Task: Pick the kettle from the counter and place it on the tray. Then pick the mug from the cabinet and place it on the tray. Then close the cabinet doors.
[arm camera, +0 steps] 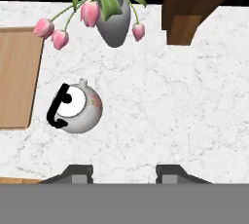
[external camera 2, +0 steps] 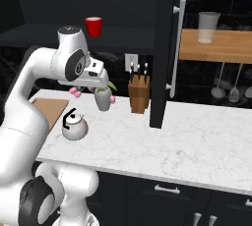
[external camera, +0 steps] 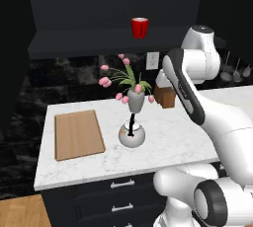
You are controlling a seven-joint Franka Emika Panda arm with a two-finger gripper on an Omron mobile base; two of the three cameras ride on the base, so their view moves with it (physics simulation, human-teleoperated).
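Note:
The silver-white kettle (external camera: pixel 131 134) (external camera 2: pixel 75 126) (arm camera: pixel 78 106) stands on the marble counter (external camera: pixel 173 137), its black handle upright. Left of it lies the wooden tray (external camera: pixel 78 133) (external camera 2: pixel 49 109) (arm camera: pixel 17 77), bare. The red mug (external camera: pixel 140 27) (external camera 2: pixel 93 26) sits on the dark shelf of the open black cabinet (external camera: pixel 74 43). One cabinet door (external camera 2: pixel 165 48) stands swung out with its long silver handle (external camera 2: pixel 177 43). My gripper (arm camera: pixel 124 174) hangs open high above the counter, to the right of the kettle, with nothing between its fingers.
A grey vase with pink tulips (external camera: pixel 136 97) (external camera 2: pixel 102 99) (arm camera: pixel 114 21) stands just behind the kettle. A brown knife block (external camera: pixel 165 95) (external camera 2: pixel 139 95) (arm camera: pixel 194 4) sits at the back wall. A glass (external camera 2: pixel 209 27) rests on a wooden shelf, with utensils (external camera 2: pixel 235 90) hanging below.

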